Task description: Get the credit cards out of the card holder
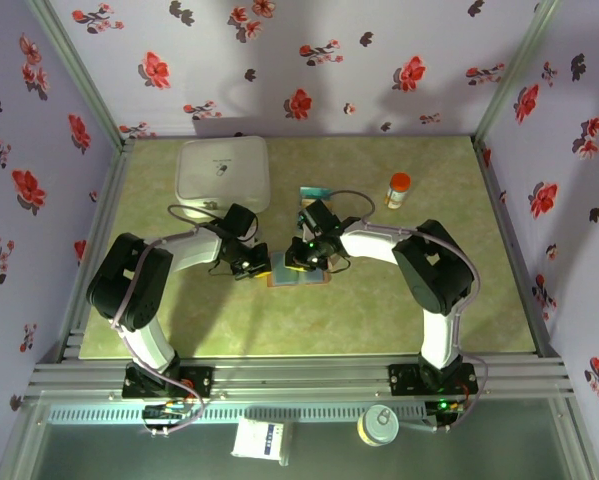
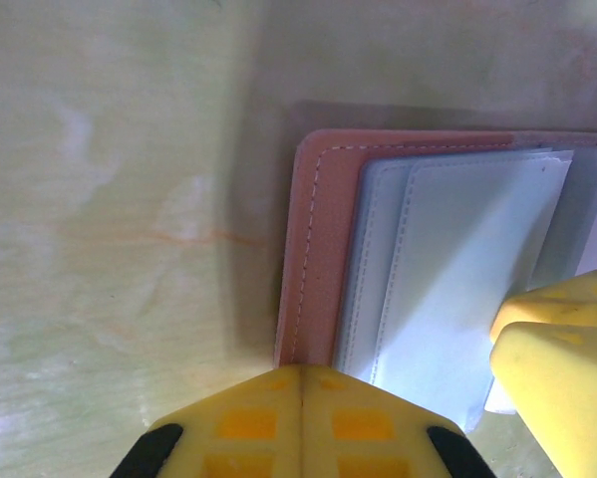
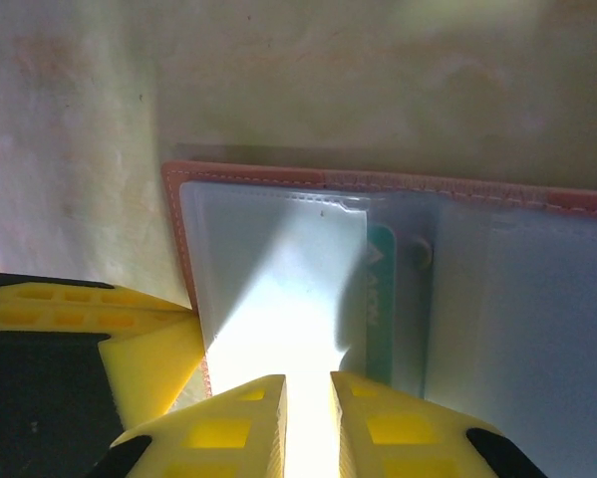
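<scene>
Mid-frame on the counter (image 1: 429, 300), top view, we found the card holder (image 1: 299, 279) lying unfolded. We judged its teal credit card (image 3: 378, 299) thin, stiff, slick: pinch the free edge. Left tool (image 2: 300, 376) was closed, fingers together, at the holder's left border; right tool (image 3: 308, 380), just below the card, stood barely apart, grip unclear.

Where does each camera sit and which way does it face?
Top external: above and behind, looking down at the table; both arms show.
Left wrist: on that wrist, facing down past the shut left gripper at the card holder.
Right wrist: likewise, past the right gripper at the teal card.
Both wrist views share the card holder.
</scene>
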